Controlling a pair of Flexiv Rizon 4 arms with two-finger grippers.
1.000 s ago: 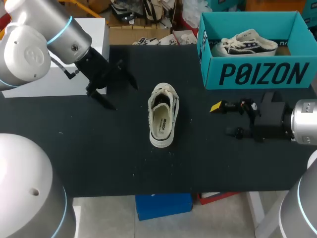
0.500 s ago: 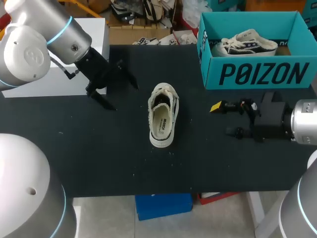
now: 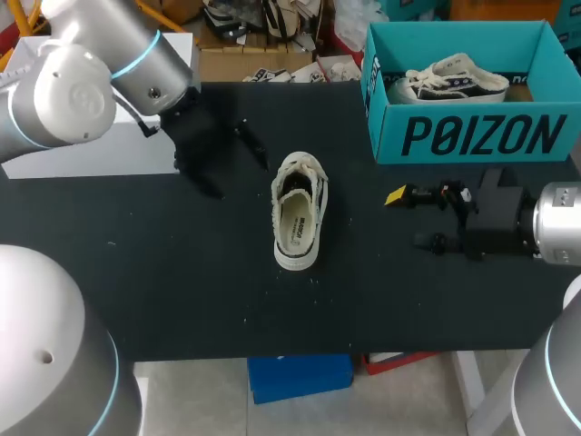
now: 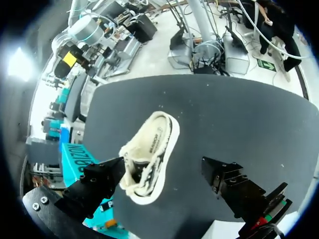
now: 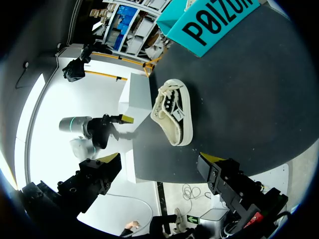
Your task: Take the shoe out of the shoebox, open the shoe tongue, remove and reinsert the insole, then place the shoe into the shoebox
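Note:
A cream low-top shoe (image 3: 299, 218) lies on the black table (image 3: 182, 282), toe toward the back edge and laces loose. My left gripper (image 3: 231, 162) hangs open just left of the shoe's toe end. In the left wrist view the shoe (image 4: 149, 152) sits ahead of the left gripper (image 4: 162, 168), apart from both fingers. My right gripper (image 3: 410, 218) stands open to the shoe's right, in front of the teal shoebox (image 3: 472, 136). The right wrist view shows the shoe (image 5: 173, 117) well ahead of the right gripper (image 5: 158, 162) and the shoebox (image 5: 214, 22) beyond.
A second shoe (image 3: 454, 77) lies inside the shoebox at the back right. A white block (image 3: 100, 154) stands at the table's left, behind my left arm. Bare table stretches in front of the shoe and on both sides of it.
My left gripper has moved right and slightly back, closer to the shoe's toe end, still open. The shoe and my right arm have not moved.

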